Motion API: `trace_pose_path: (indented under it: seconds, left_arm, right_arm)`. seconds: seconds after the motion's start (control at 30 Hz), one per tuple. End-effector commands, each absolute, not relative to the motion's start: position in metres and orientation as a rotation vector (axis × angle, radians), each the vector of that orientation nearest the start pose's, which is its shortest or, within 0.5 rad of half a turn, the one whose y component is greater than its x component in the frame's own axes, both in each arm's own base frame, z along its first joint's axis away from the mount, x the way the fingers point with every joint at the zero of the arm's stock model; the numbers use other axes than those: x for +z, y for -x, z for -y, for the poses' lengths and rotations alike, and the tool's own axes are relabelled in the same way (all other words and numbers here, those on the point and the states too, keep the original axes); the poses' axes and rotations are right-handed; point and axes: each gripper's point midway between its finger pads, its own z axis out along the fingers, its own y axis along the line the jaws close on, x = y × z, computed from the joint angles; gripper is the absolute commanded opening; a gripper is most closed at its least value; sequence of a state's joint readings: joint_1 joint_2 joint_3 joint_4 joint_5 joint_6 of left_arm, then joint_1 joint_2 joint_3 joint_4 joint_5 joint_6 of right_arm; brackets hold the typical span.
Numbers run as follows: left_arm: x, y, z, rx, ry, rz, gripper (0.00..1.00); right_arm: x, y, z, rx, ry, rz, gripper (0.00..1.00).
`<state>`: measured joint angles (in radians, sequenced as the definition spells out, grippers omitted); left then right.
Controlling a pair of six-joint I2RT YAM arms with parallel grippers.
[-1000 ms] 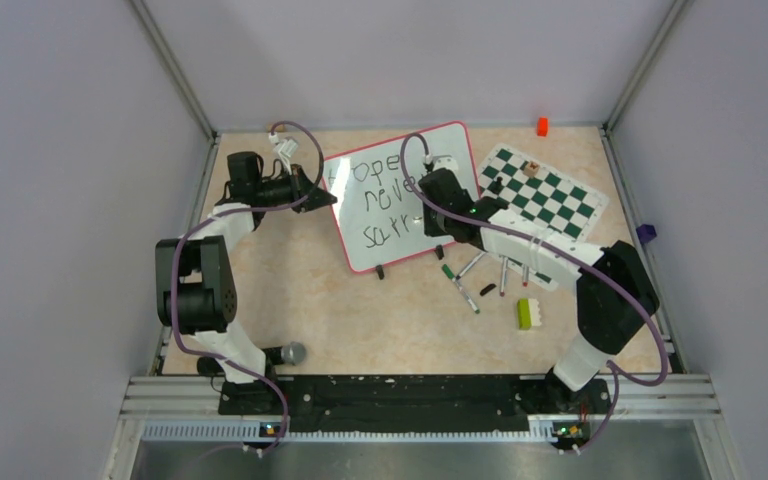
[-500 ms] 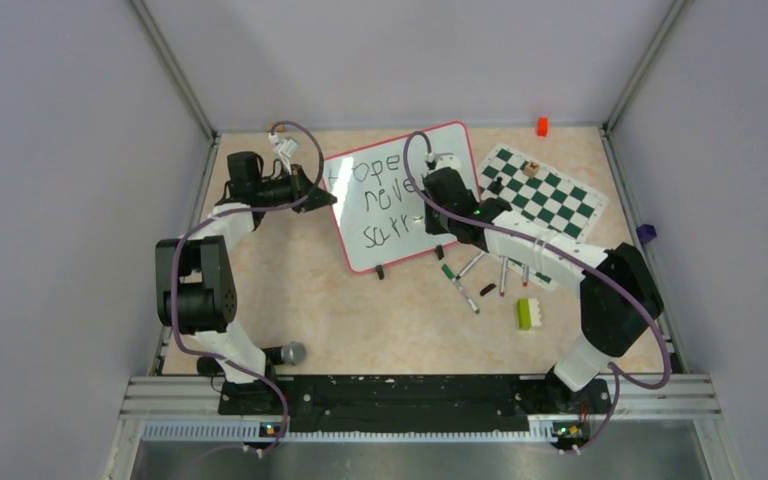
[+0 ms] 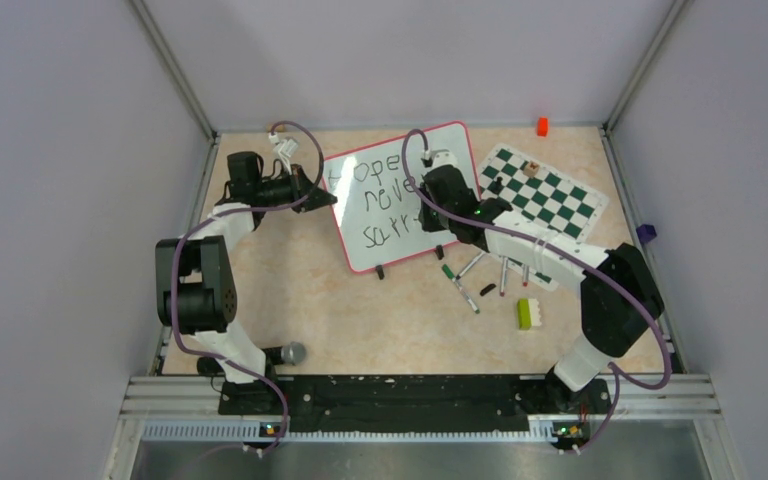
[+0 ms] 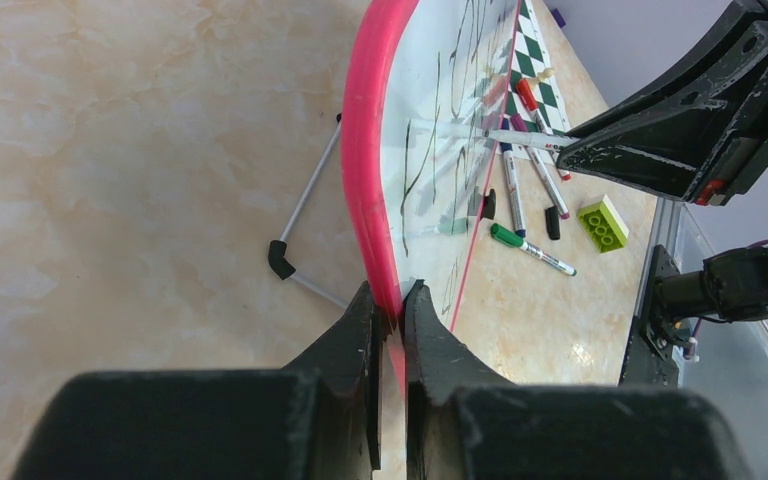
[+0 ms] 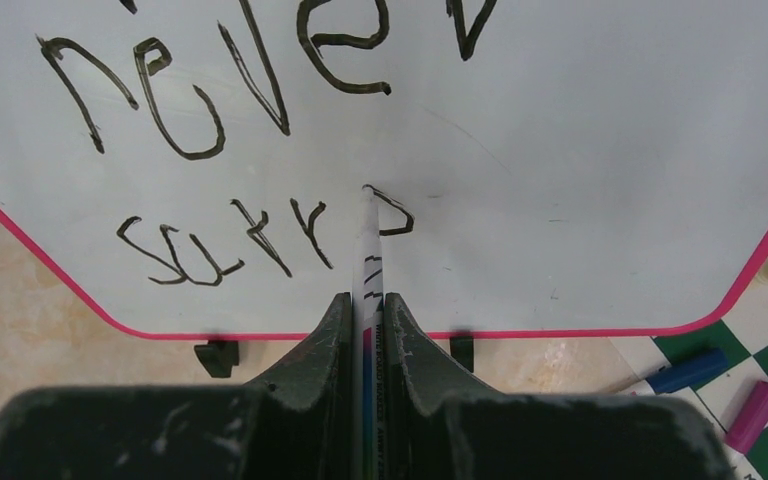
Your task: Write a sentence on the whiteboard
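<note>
board: The large glossy white whiteboard with the thin pink-red rim (image 3: 392, 252) is sitting at the back middle of the pale marbled bench (image 3: 290, 290), leaning up on its thin grey wire stand (image 4: 305, 215) rather than lying flat.

left gripper: Your left gripper (image 4: 390, 300) is pinching the pink rim at the board's left edge, jaws pressed nearly together with only the rim between them.

why: I reckon you're clamping it so the propped board isn't sliding or rocking under pen pressure.

right gripper: Your right gripper (image 5: 367, 300) is squeezing a slim white-barrelled marker pen (image 5: 368, 250), jaws nearly closed around the barrel. The pen is pointing straight out from the gripper at the board, probably so you're getting a steady tip and a clear wrist view of it.

tip: It's touching the white surface right at a small fresh loop.

writing: The dark handwritten sentence (image 3: 385, 198) is reading "Hope", "never", then "surr" plus that loop on the third line, so you're looking partway through the last word.

next: You're needing room to the right, and the bottom rim is getting close.

clutter: Loose markers (image 3: 465, 290) are lying beside the green-and-white checkered chess mat (image 3: 550, 195), clear of your stroke.
</note>
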<state>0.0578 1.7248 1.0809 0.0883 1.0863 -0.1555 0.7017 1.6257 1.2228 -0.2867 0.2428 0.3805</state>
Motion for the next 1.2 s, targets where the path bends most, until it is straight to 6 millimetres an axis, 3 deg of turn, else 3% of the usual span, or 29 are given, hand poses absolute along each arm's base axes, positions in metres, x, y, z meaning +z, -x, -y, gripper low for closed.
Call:
trace_pose_path:
  seconds: [0.0,0.5,1.17]
  left_arm:
    - [0.121,-0.421,0.125,-0.963,-0.449,-2.038,0.0]
    - [0.121,-0.421,0.125,-0.965,-0.449,-2.038,0.0]
    - [0.121,-0.421,0.125,-0.965,-0.45,-2.037,0.0]
  right_arm:
    - [0.161,-0.373,-0.272,0.358,0.227,-2.18,0.0]
    - [0.14,-0.364,-0.265,0.308,0.206,-2.288,0.0]
    - [0.126,-0.349,-0.257,0.298,0.214,-2.348,0.0]
